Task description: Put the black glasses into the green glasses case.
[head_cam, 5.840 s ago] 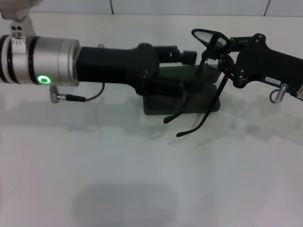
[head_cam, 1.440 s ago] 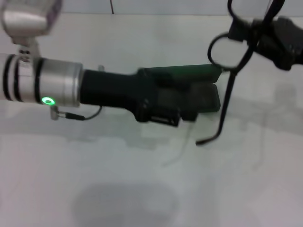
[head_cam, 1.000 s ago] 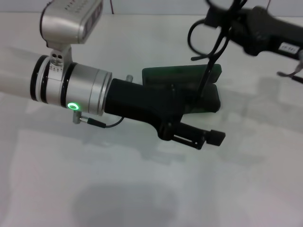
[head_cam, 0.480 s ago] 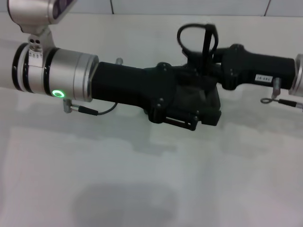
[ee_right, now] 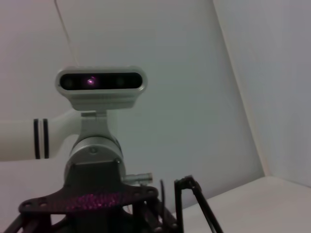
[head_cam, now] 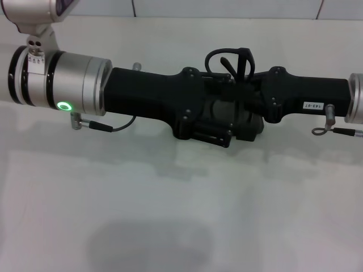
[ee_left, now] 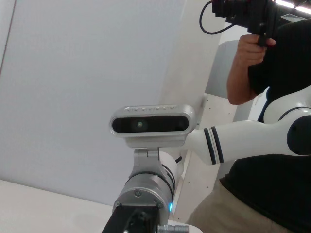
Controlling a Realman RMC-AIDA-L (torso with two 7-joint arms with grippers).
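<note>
Two black arms meeting nose to nose over the far middle of the white tabletop. Left gripper and right gripper both well above the green glasses case, hiding most of it. Black glasses sticking up between them, above the case. Left gripper is open, right gripper nearly closed.

The head camera is looking down on both arms meeting over the table. Each wrist camera is facing the opposite arm's camera closely.
</note>
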